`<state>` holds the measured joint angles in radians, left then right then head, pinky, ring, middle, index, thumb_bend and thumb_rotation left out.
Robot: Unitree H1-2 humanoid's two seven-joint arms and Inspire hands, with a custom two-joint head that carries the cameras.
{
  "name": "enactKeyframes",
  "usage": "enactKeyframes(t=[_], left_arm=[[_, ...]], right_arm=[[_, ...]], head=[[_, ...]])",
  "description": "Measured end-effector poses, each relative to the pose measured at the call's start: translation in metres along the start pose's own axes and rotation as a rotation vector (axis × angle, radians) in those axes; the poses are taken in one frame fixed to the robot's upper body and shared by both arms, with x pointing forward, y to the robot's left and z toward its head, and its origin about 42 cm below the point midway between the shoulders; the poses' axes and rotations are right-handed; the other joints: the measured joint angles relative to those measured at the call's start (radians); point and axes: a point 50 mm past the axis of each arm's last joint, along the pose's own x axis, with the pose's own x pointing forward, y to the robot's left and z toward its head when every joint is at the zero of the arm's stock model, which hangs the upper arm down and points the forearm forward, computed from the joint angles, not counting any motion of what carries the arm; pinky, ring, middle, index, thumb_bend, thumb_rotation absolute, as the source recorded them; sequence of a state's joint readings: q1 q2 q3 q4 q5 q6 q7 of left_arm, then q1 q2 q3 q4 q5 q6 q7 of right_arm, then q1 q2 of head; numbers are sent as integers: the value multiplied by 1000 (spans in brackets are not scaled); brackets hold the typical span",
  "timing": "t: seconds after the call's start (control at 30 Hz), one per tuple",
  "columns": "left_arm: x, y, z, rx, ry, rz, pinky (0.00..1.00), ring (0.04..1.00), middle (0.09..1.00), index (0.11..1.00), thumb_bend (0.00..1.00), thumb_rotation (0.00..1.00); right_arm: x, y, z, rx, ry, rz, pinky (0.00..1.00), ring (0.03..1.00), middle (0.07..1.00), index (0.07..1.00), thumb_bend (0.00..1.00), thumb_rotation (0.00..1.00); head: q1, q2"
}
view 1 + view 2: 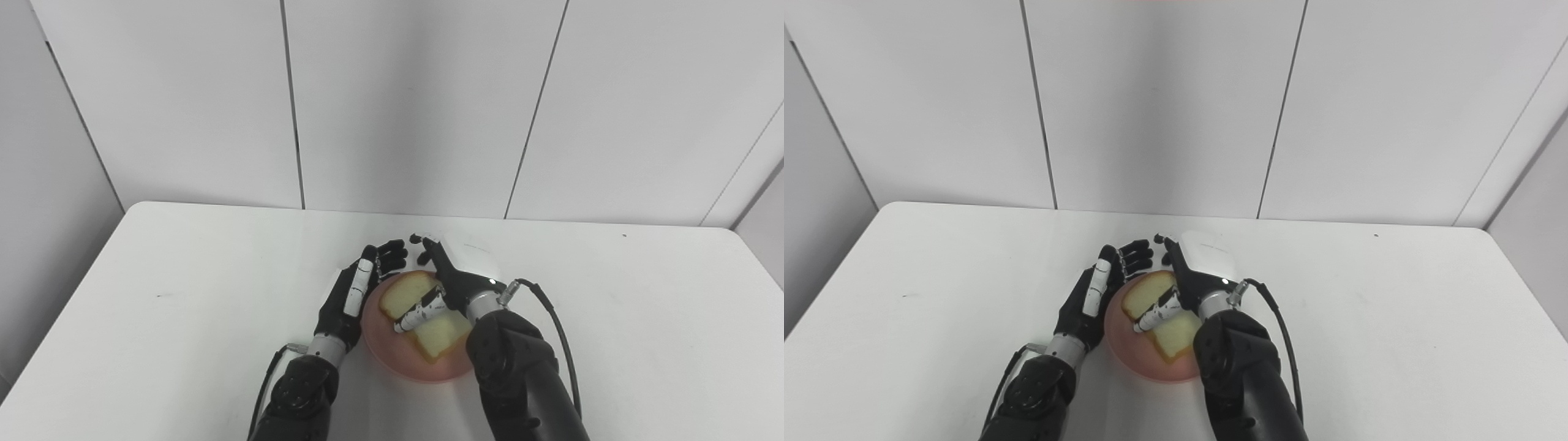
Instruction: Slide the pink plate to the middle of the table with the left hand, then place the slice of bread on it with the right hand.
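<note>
The pink plate [392,354] sits near the middle of the white table [184,318]. The slice of bread [438,334] lies flat on it. My left hand [350,295] rests against the plate's left rim with its fingers apart and curved round the far-left edge, holding nothing. My right hand [460,269] is over the right side of the plate. Its thumb [420,313] lies across the top of the bread and its fingers [429,244] stretch out past the plate's far rim. It looks open. The hand hides part of the bread and the plate's right rim.
Grey wall panels [416,104] stand right behind the table's far edge. A black cable [554,318] loops from my right wrist over the table to the right of the plate.
</note>
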<state>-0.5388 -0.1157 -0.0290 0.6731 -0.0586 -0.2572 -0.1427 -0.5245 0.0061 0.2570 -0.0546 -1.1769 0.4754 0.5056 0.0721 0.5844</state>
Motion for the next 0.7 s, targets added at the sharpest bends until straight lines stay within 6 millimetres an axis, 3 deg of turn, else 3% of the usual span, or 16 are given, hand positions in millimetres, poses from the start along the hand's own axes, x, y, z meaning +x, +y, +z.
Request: enactKeyframes(t=[0.07, 0.17, 0.27, 0.4, 0.53, 0.7], left_arm=[[0, 0, 0, 1, 1, -2, 823, 872, 883, 857, 903, 1000], [0, 0, 0, 2, 1, -6, 809, 852, 841, 771, 889, 1000], [0, 1, 0, -5, 1, -7, 809, 848, 828, 752, 882, 1000], [0, 1, 0, -4, 1, -8, 801, 836, 810, 746, 887, 995], [0, 2, -1, -6, 4, -10, 796, 820, 789, 735, 875, 991], [0, 2, -1, -11, 5, -21, 797, 812, 781, 739, 875, 995]], right_arm=[[0, 0, 0, -8, -1, 6, 589, 791, 896, 852, 917, 386], [0, 0, -2, -18, 4, 24, 662, 841, 910, 856, 980, 400], [-1, 0, -2, -19, 5, 32, 710, 865, 920, 865, 997, 396], [-2, -2, -1, -22, 7, 43, 873, 912, 931, 875, 1000, 388], [-3, -4, -3, -27, 17, 44, 933, 929, 936, 883, 1000, 393], [-5, -6, -2, -27, 11, 62, 931, 936, 941, 878, 1000, 407]], head=[[-5, 0], [-11, -3], [-11, -3], [-15, -5], [-20, -5], [-21, -3]])
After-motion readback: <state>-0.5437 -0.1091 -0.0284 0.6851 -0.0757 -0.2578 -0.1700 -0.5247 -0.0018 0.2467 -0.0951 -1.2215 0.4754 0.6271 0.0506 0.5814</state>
